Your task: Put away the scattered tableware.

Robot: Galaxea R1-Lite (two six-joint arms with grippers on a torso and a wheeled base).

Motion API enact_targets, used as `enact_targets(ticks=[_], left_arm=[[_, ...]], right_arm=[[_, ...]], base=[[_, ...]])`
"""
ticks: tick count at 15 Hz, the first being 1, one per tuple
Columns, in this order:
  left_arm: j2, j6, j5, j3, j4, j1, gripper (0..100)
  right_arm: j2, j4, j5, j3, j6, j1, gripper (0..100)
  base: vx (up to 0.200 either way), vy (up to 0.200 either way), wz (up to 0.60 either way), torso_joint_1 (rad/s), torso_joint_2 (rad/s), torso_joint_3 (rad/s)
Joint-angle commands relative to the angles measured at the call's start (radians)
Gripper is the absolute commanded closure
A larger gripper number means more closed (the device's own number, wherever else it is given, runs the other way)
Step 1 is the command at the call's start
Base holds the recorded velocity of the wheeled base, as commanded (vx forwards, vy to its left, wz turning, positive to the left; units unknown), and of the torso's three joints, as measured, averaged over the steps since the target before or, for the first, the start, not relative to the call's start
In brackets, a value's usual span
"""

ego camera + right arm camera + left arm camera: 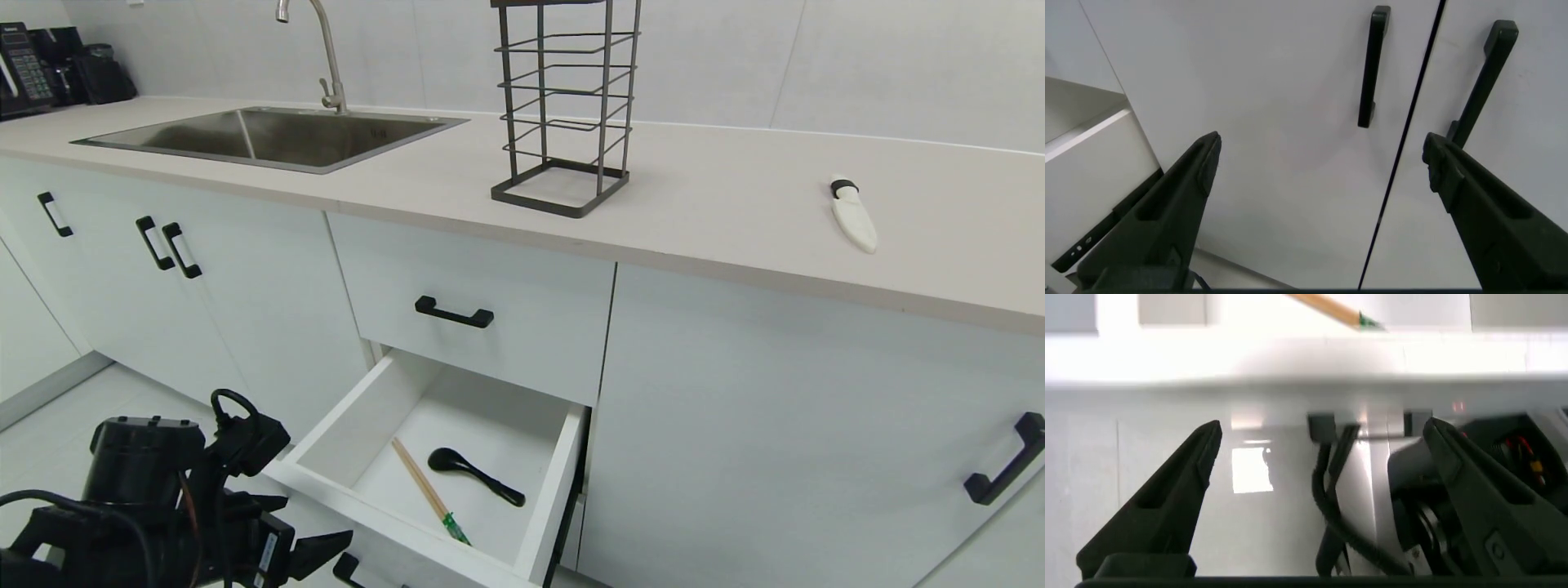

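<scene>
Chopsticks (426, 488) (in drawer (347, 425)) beyond left end effector (1323, 429).

My left arm (147, 490): matte black housing, blocky, a black cable (233, 402) looped on top. Left hand (1323, 431): two black tapering wedge fingers (1176, 498), red and orange wires (1523, 449) behind. Right hand (1323, 147): same black wedges.
</scene>
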Motion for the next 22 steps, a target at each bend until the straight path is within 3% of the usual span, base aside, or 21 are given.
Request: enact_targets(ticks=[1,8,13,22], left_arm=[[0.038,-0.001,-0.001,-0.012,-0.026,0.001,0],[0.139,0.002,-0.015,-0.114,-0.091,-0.002,0],[0.26,-0.001,-0.058,-0.135,-0.275,-0.002,0],[0.4,-0.003,-0.059,-0.321,-0.299,0.0,0]], right_arm=[[0.002,0.0,0.002,0.0,0.0,0.001,0],[0.002,0.0,0.0,0.0,0.0,0.001,0],[0.002,0.0,0.0,-0.001,0.0,0.001,0],[0.002,0.0,0.0,0.0,0.0,0.001,0]], base=[[0.0,0.0,0.0,0.0,0.0,0.0],[0.0,0.0,0.0,0.0,0.0,0.0],[0.0,0.0,0.0,0.0,0.0,0.0],[0.0,0.0,0.0,0.0,0.0,0.0]])
